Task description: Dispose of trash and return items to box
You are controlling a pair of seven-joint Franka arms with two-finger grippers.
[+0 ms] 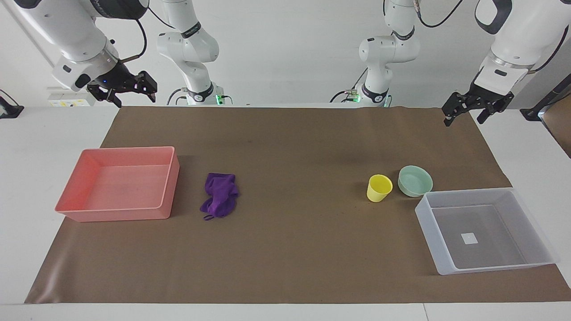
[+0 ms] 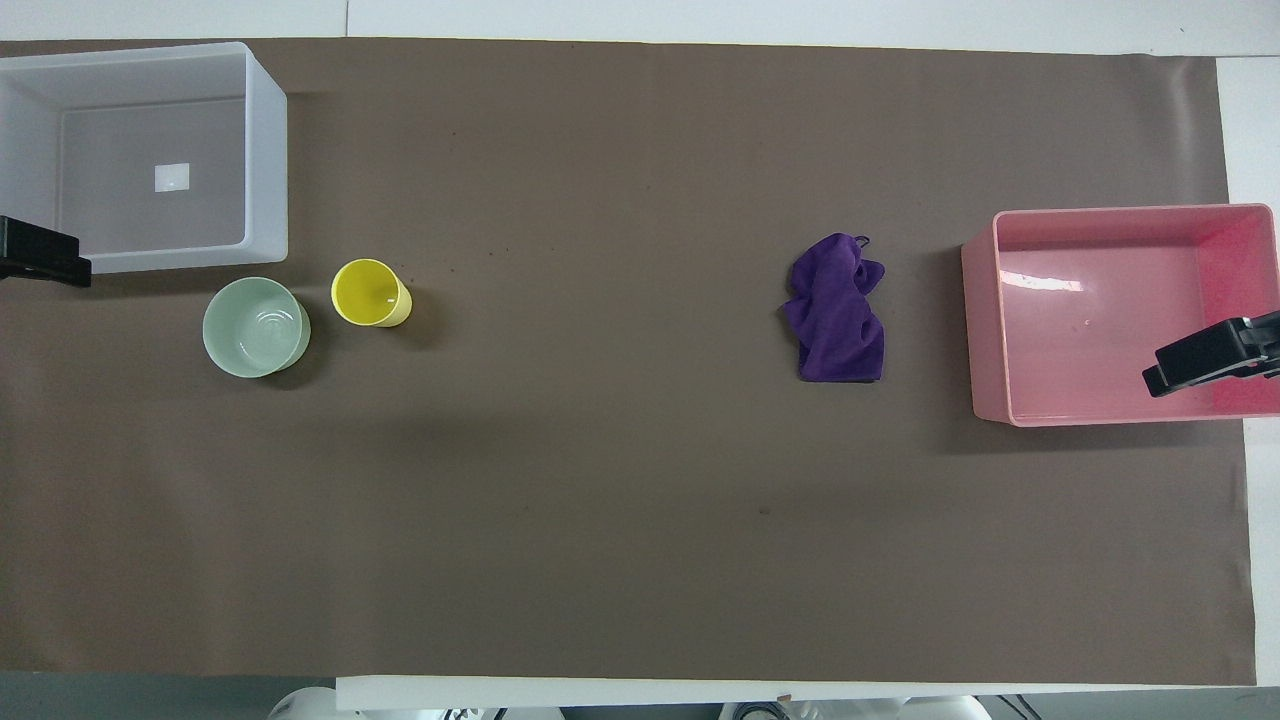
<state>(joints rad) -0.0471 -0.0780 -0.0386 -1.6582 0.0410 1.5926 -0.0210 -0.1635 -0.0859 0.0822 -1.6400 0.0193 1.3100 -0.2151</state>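
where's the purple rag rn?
The purple rag lies crumpled on the brown mat, beside the pink tray, toward the right arm's end of the table; no gripper touches it.

Purple rag (image 2: 836, 309) beside pink tray (image 2: 985, 330), yellow cup (image 2: 369, 293) beside green bowl (image 2: 256, 327), near translucent box (image 2: 266, 160)

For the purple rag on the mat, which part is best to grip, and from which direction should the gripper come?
Probably from straight above, closing on the bunched middle of the purple rag. It lies flat and crumpled on the brown mat, with raised folds there but no firm edge to grip from the side; the thin loop at its end looks too fine. The right gripper hangs nearest, above the pink tray.
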